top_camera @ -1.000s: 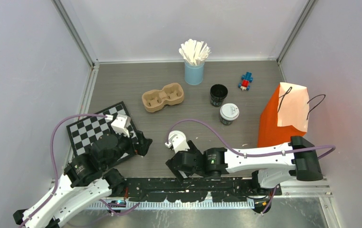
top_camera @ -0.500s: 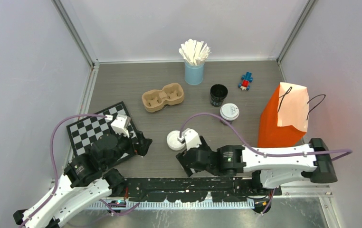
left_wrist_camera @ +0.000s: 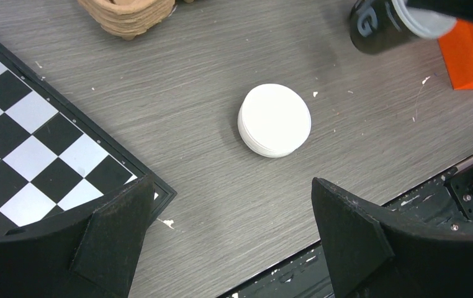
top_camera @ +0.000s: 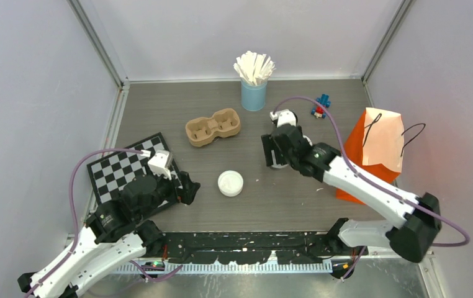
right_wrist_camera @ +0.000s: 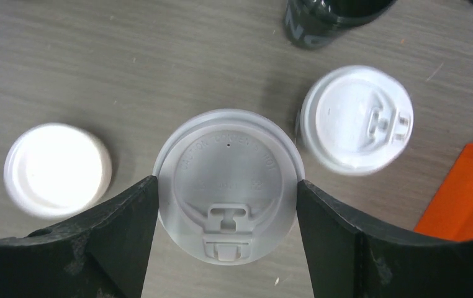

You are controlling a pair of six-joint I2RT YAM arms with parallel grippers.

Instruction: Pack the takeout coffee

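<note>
- Right wrist view: the right end effector (right_wrist_camera: 226, 186) grips a white sip lid (right_wrist_camera: 228, 164) by its rim, with one finger touching each side and the sip hole on the near side.
- Below it on the surface (right_wrist_camera: 128, 56), the open black cup (right_wrist_camera: 321, 25) shows at the far edge of that view. A lidded cup (right_wrist_camera: 355, 118) stands just beside it, on the side of the orange bag (right_wrist_camera: 470, 192).
- From above, both cups lie right of the middle, largely hidden under the right arm.
- A spare lid (top_camera: 229, 183) lies flat near the middle, well apart from the cups. The left end effector (left_wrist_camera: 231, 186) hangs to the left of it with its fingers spread wide, holding nothing.
- The step in hand looks like capping the open cup.
- To do it well, carry the lid forward until it is centred on the cup's mouth, keep it level, then lower it straight down.
- Press evenly so the whole rim seats, and let go only once it sits flat.
- The main risk is brushing the lidded cup on the way, or tipping the light open cup with an off-centre push.
- Neither cup is in the cardboard carrier (top_camera: 213, 126) yet, so most of the packing remains.
</note>
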